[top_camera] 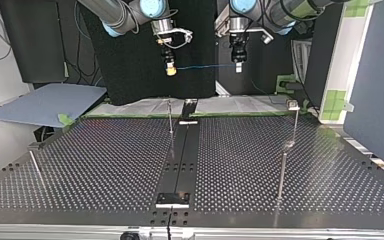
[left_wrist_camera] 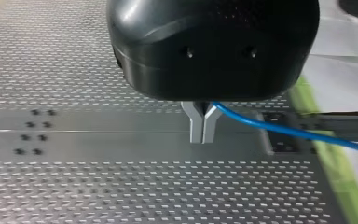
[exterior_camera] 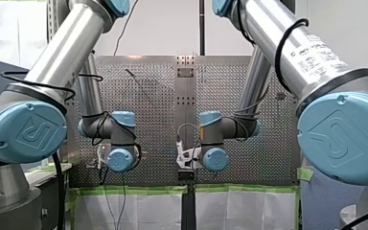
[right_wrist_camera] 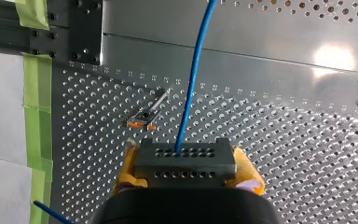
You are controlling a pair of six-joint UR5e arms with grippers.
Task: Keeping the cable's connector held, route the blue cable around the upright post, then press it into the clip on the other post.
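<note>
Both hands hang high above the far edge of the desk (top_camera: 105, 165), a dull metal plate perforated with rows of small holes, with a smooth dark strip (top_camera: 182, 155) running down its middle.

The right hand (right_wrist_camera: 185, 164) has its yellow pads closed on the connector (right_wrist_camera: 185, 170), a black rectangular block with two rows of holes. The blue cable (right_wrist_camera: 193, 79), thin and glossy, leaves its top face. The left hand (left_wrist_camera: 202, 137) has its bare metal fingers pinched together on the same cable, which runs out sideways from between them.

Only the top view shows you the cable drawn nearly straight between the two hands, well above the posts. Nothing touches it along that span. In that view a thin post (top_camera: 170, 117) stands by the strip, and a second post (top_camera: 294, 125) at the view's right carries the clip (top_camera: 293, 105) on top.

The right wrist view adds a small metal fitting (right_wrist_camera: 144, 115) with orange marks beside the cable line, and green tape (right_wrist_camera: 37, 93) along the desk's edge. The front view shows both grips small and partly hidden behind the wrists.
</note>
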